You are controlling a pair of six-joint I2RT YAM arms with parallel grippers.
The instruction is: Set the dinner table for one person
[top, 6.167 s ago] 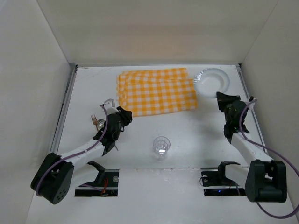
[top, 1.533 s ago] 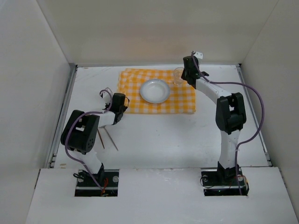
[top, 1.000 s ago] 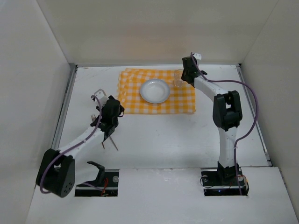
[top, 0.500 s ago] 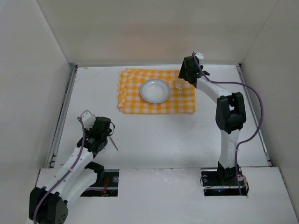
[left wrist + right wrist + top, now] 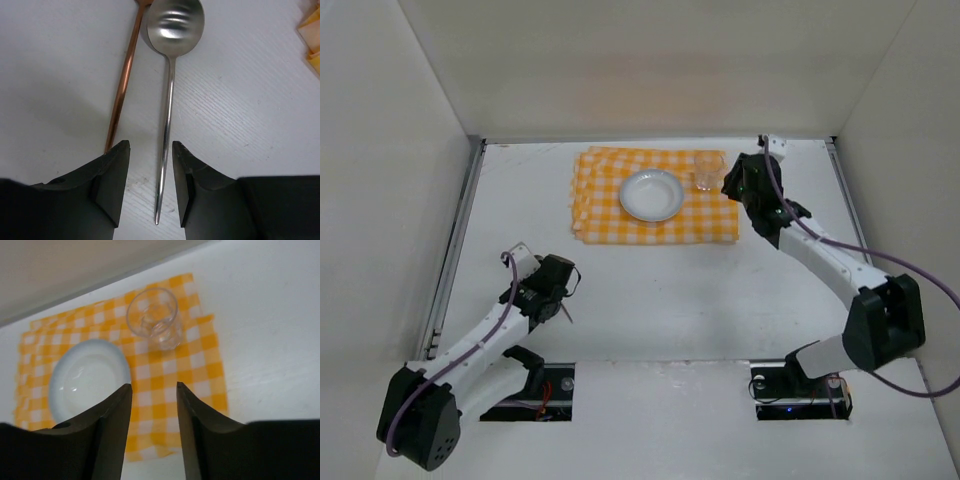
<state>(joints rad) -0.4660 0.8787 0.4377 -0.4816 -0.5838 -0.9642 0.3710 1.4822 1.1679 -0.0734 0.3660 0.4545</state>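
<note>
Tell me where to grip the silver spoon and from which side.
Probably the thin handle of the silver spoon near its tail, from straight above: it lies flat on the table, and there the copper utensil beside it is farthest away.

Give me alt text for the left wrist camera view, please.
A silver spoon lies on the white table, the end of its handle inside the open left gripper. A copper-coloured handle lies beside it.

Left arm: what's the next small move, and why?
Likely lower the left claw and close on the spoon: its handle lies between the open jaws, ungripped, while the plate and glass sit on the cloth. Mind the copper utensil just beside it.
</note>
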